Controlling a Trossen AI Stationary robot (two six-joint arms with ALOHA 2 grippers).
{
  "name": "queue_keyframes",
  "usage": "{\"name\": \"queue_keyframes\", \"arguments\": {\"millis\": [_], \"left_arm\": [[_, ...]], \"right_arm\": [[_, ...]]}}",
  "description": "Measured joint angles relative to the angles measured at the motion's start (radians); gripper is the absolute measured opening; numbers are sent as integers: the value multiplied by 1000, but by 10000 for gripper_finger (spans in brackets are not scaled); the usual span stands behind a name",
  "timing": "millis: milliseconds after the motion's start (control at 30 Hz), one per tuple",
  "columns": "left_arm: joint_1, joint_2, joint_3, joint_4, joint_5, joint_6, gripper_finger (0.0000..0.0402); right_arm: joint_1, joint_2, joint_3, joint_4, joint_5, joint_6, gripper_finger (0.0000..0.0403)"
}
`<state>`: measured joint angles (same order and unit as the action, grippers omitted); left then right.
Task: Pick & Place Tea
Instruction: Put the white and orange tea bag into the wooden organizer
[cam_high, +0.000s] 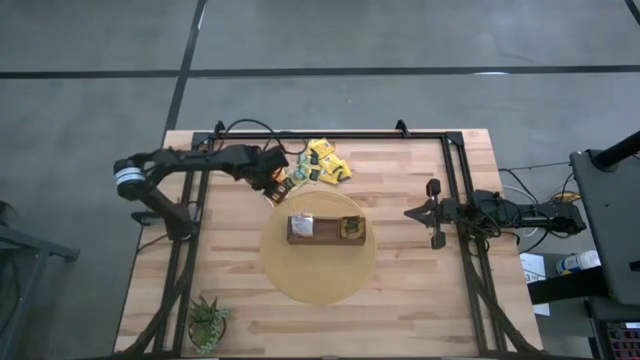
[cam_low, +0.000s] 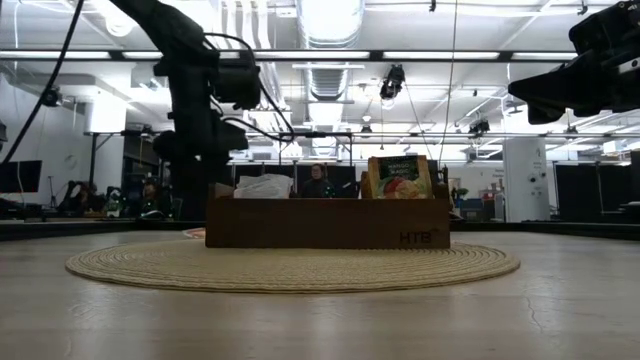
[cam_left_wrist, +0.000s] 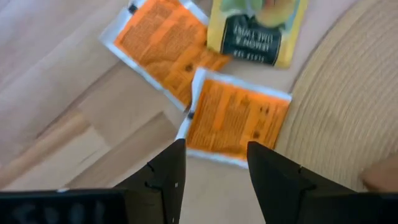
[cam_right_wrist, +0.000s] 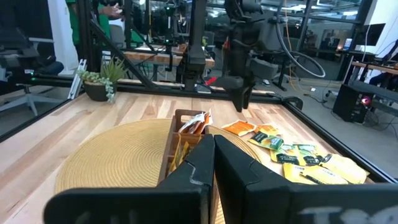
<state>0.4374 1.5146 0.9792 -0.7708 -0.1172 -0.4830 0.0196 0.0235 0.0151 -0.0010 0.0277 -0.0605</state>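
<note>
Fingers of the left gripper (cam_left_wrist: 211, 171) stand apart with nothing between them, poised directly above an orange sachet (cam_left_wrist: 236, 117) that lies flat on the table at the mat's far-left edge. The spread looks set to straddle that sachet's near edge, so this reads as the approach to a pick.

A second orange sachet (cam_left_wrist: 165, 46) lies just beyond the first, their corners overlapping or touching; a yellow-green sachet (cam_left_wrist: 258, 28) sits beside them. Risk, as a judgement: closing here could drag the neighbour along.

In the high view the loose tea (cam_high: 322, 165) forms a pile on the far side of the table, just beyond the round mat (cam_high: 290, 275). The box (cam_high: 325, 229) sits at the mat's centre, long side running left-right. That puts it near the pile, so the carry is short. The low view shows at least two sachets upright in the box: one pale (cam_low: 264, 186), one green (cam_low: 400, 177). Most of the tea remains outside.

Right gripper (cam_high: 434, 213) waits at the table's right side, fingers together, holding nothing, aimed toward the box and well apart from it.
</note>
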Motion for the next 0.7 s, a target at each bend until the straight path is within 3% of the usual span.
{"name": "queue_keyframes", "arguments": {"millis": [700], "left_arm": [[32,189,1,104,-33,42,165]], "right_arm": [[0,0,0,0,0,0,8]]}}
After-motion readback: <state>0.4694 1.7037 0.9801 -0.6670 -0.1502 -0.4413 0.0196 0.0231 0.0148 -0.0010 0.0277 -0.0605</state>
